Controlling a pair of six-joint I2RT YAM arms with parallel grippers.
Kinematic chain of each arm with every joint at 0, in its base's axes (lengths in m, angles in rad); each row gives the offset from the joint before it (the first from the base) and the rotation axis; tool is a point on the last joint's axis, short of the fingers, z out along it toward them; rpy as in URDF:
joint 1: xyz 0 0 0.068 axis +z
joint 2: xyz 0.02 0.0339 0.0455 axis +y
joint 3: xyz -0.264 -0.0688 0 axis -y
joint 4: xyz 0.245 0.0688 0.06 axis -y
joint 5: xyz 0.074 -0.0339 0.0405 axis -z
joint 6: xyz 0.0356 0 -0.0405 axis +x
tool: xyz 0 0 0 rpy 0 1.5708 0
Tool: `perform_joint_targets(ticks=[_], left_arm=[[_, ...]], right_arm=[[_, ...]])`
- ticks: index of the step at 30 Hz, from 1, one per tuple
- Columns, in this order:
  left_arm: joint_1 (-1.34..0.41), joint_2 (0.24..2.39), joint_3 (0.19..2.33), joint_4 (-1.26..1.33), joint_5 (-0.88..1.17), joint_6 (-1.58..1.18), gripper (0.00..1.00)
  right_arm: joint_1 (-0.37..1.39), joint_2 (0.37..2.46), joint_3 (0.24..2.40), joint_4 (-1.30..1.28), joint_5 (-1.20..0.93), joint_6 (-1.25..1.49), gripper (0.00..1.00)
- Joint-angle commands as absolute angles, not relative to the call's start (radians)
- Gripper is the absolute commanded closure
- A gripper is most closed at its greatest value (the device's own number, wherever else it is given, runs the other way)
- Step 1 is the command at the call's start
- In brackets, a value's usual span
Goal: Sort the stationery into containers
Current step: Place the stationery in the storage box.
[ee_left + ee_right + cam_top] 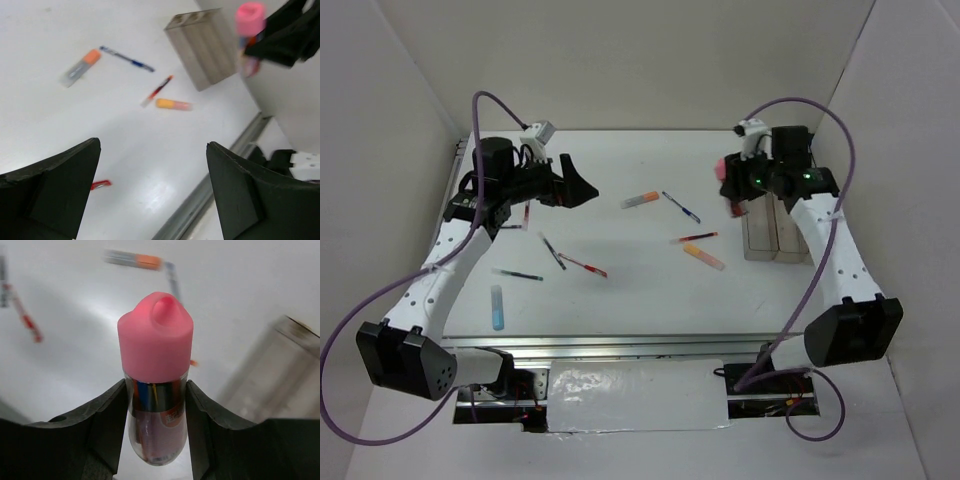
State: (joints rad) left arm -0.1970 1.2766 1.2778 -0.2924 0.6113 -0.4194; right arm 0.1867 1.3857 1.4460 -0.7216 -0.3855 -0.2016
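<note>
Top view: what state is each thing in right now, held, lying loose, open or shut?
left gripper, open, holding nothing.
right gripper, shut on the pink-capped tube.
pink-capped tube, held by the right gripper.
containers, standing on the table; contents cannot be told.
light-blue marker, lying loose on the table.
orange-capped marker, lying loose.
blue pen, lying loose.
yellow-pink marker, lying loose.

We note white worktop (620, 300). On tube (155, 355): pink cap, shiny dark body, reddish label. Right fingers (95, 425) black. We see orange-capped marker (640, 199) with grey barrel, blue pen (681, 207), red pen (699, 237), orange-yellow marker (704, 257) with pinkish end, light-blue marker (497, 308). Bins (775, 240) clear, tan-brown inside. Cables (798, 100) purple, arm links (440, 280) white.
</note>
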Motion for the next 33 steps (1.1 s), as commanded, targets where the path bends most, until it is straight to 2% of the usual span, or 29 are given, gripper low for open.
perform_joint_targets(ticks=[1,7,10,15,23,33], left_arm=[[-0.207,1.292,1.306,-0.409,0.442,-0.27,0.01],[-0.219,1.275,1.236,-0.39,0.393,-0.245,0.01],[-0.222,1.279,1.209,-0.376,0.38,-0.244,0.01],[-0.224,1.319,1.218,-0.397,0.373,-0.23,0.01],[-0.222,1.345,1.223,-0.431,0.356,-0.216,0.01],[-0.224,1.376,1.238,-0.452,0.344,-0.213,0.01]], right_arm=[[-0.028,1.411,1.466,-0.791,-0.249,-0.351,1.0],[-0.312,1.573,1.566,-0.88,-0.167,-0.508,1.0],[-0.365,1.658,1.624,-0.907,-0.112,-0.538,1.0],[-0.383,1.767,1.687,-0.903,-0.025,-0.554,0.99],[-0.388,1.925,1.795,-0.904,0.064,-0.557,0.91],[-0.382,2.013,1.827,-0.913,0.112,-0.485,0.9]])
